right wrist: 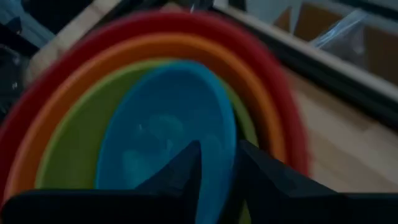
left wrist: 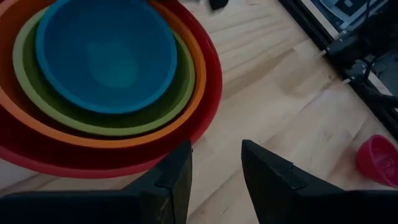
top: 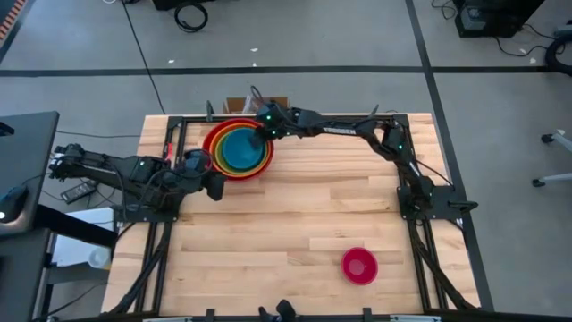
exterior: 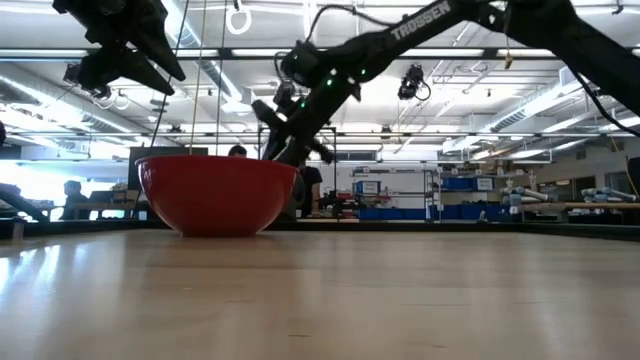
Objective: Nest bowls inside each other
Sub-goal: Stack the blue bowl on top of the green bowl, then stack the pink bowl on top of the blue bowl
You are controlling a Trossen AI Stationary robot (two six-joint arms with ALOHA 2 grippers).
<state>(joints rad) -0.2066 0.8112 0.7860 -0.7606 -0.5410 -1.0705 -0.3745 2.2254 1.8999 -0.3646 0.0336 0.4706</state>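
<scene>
With four bowls already stacked at the far left of the worktop (top: 295, 215): red bowl (top: 211, 149) outermost, then orange bowl (top: 215, 159), lime green bowl (left wrist: 177, 93), blue bowl (top: 241, 149) innermost. Magenta pink bowl (top: 359, 266) alone, well apart near the front right. Right hand (top: 262, 134) over the stack's far rim, fingers narrowly parted, holding nothing visible. Left hand (top: 215, 187) just beside the red bowl, parted, empty. Likely step: blue just seated. Next: fetch the pink bowl, drop inside blue.
</scene>
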